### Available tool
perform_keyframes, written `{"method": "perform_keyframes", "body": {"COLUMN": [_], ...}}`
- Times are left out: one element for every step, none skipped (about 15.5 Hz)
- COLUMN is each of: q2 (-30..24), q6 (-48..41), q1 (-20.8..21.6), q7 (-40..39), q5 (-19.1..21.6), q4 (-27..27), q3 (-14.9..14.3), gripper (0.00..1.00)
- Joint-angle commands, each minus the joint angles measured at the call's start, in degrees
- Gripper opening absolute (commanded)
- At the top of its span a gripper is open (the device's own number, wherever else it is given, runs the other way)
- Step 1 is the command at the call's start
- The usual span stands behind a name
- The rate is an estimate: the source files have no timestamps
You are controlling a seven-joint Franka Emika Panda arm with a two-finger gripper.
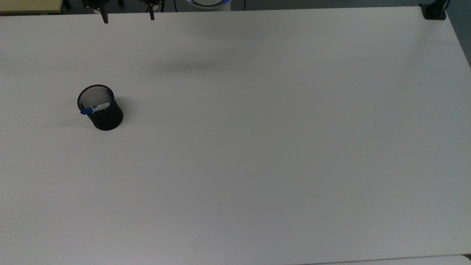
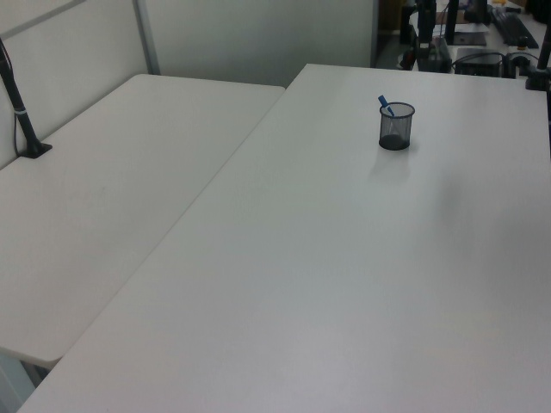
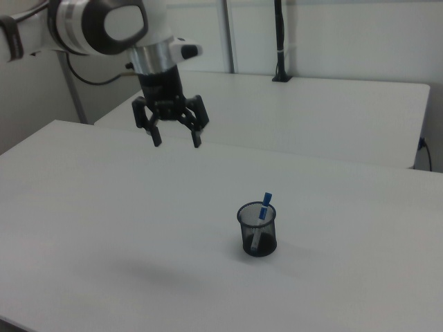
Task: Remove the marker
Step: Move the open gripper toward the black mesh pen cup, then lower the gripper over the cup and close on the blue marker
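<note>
So the marker (image 1: 94, 108) is sitting in a black mesh cup (image 1: 105, 116), which is over in the left part of the top view, a bit above the middle. It leans against the rim with its blue cap poking out toward the top view's left. In the right view the cup (image 3: 257, 230) is lower centre-right and you can see the marker (image 3: 261, 211) tilted inside it, blue cap sticking up above the rim, white barrel going down into the mesh. In the left view the cup (image 2: 396, 126) is way up in the upper right with the marker (image 2: 385, 105) and its blue tip peeking out. The gripper (image 3: 176, 141) hangs in the upper left of the right view, up in the air above the white table (image 3: 104, 228), fingers spread wide apart and holding nothing. It's well apart from the cup, up and to the right view's left of it. In the top view the two dark fingertips (image 1: 106, 18) show along the upper edge, left of centre, gripper (image 1: 128, 18) splayed with bare table (image 1: 257, 147) under it and a soft shadow a little below.
</note>
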Motion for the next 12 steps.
{"method": "perform_keyframes", "body": {"q2": [1.3, 1.9, 2.9, 4.1, 5.2, 6.4, 7.5, 8.8, 9.8, 10.7, 11.3, 11.9], "q6": [9.5, 12.7, 15.5, 17.7, 20.0, 22.8, 25.7, 28.6, 32.0, 34.8, 36.8, 38.6], "q1": [-3.3, -4.0, -4.7, -4.9, -4.9, -4.9, -4.9, -5.0, -5.3, -5.6, -5.6, -5.6], "q7": [-1.6, -1.4, -1.4, -1.2, -0.4, 0.8, 2.2, 3.8, 5.5, 6.7, 6.8, 6.9], "q5": [-1.2, -1.2, -1.2, -0.7, -0.4, -0.1, 0.1, 0.2, 0.2, 0.1, 0.1, 0.2], "q4": [-4.8, -5.9, -6.4, -6.4, -6.4, -6.6, -6.8, -7.5, -8.2, -9.0, -9.7, -10.4], "q3": [-0.3, -0.4, -1.1, -2.3, -3.3, -3.8, -4.1, -4.1, -4.1, -4.1, -4.1, -4.1], "gripper": [1.00, 1.00, 1.00, 1.00, 1.00, 1.00, 1.00, 1.00, 1.00, 1.00, 1.00, 1.00]}}
